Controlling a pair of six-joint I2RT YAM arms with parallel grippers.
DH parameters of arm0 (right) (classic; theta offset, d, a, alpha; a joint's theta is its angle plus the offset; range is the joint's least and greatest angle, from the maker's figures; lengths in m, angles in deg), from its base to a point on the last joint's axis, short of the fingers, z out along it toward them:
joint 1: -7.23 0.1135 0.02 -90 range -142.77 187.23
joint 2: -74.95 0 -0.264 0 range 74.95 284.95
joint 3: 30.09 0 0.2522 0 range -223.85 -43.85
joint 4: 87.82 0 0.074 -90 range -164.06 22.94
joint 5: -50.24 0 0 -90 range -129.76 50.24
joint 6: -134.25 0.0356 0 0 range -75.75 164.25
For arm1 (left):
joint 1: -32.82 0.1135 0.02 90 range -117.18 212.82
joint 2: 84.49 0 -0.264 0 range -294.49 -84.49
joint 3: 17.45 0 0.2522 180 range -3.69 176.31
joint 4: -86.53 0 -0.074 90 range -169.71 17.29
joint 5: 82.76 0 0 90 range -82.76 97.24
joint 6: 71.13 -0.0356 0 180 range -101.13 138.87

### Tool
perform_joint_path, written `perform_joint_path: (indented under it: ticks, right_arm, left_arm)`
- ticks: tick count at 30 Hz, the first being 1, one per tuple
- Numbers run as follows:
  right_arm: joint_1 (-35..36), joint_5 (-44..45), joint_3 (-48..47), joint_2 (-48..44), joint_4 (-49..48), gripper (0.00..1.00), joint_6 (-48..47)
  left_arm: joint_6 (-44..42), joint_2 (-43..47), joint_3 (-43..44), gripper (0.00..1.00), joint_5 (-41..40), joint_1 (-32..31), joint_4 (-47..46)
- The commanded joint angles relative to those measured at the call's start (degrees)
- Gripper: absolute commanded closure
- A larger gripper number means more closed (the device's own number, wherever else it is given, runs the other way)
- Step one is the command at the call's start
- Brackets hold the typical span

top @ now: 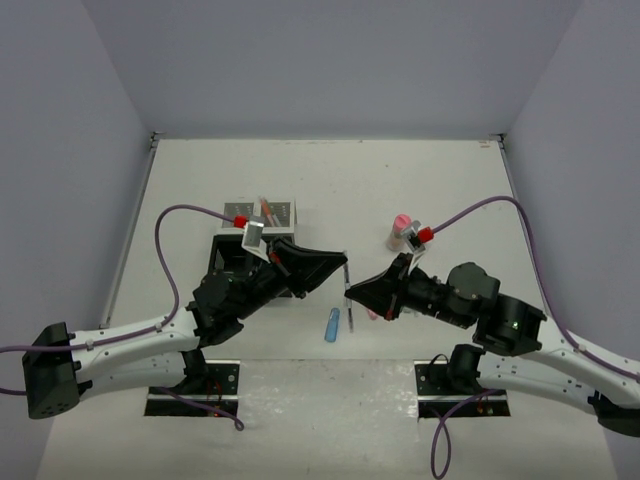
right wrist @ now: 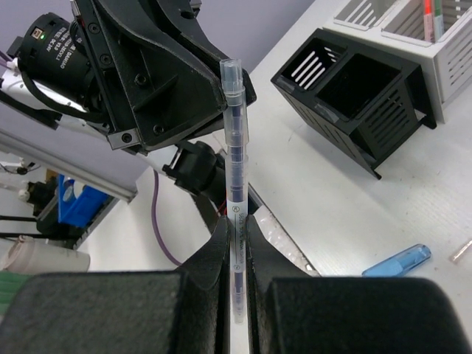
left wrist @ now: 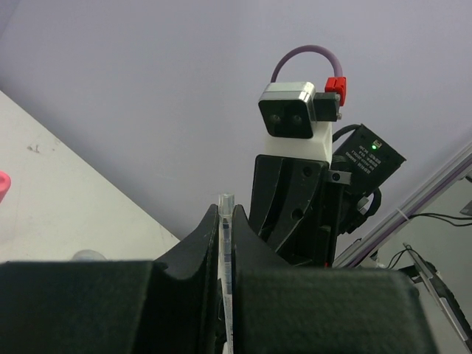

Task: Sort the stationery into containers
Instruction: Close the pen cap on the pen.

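Both arms fold inward, tips meeting just right of the organiser (top: pixel 283 212). I see the right gripper (right wrist: pixel 236 230) pinching the grey-blue pen (right wrist: pixel 234 147) upright, and the left gripper (left wrist: pixel 225 225) pressed on the same pen. Only the right wrist view shows the 2 black compartments (right wrist: pixel 369 125). Behind them, orange and green pens stand in the white mesh compartments (right wrist: pixel 457 66).

- Thin blue-grey pen (right wrist: pixel 234 147) with translucent barrel and clear end cap: held off the surface, clamped low on the barrel by my right gripper (right wrist: pixel 237 227), with the capped end pinched in my left gripper (left wrist: pixel 226 216).
- Blue capsule-shaped plastic piece (top: pixel 332 325): lies flat near the held pen, on my left of it.
- Small pink-capped bottle (top: pixel 399 231): stands upright, well apart from the organiser.
- Black slotted double compartment (right wrist: pixel 354 96): upright, joined to the white-grey mesh double compartment (right wrist: pixel 402 33).
- Orange pen (right wrist: pixel 425 11) and green pen (right wrist: pixel 437 18): stand together in one mesh compartment.
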Motion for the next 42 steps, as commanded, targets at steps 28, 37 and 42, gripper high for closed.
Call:
perform_joint_path:
  ticks: [28,37,42]
  right_arm:
    - [0.0,-3.6,-1.2,6.7,-11.9,0.81,-6.9]
    - [0.0,-7.0,0.7,10.5,-15.9,0.90,-4.3]
    - [0.0,-6.7,1.2,9.6,-16.0,1.00,-4.2]
  left_arm:
    - [-3.5,0.6,1.3,1.00,4.1,-0.3,2.4]
    - [-4.3,1.5,2.1,1.00,3.8,-0.3,3.1]
    - [-5.2,2.0,2.4,0.84,2.8,-0.3,5.0]
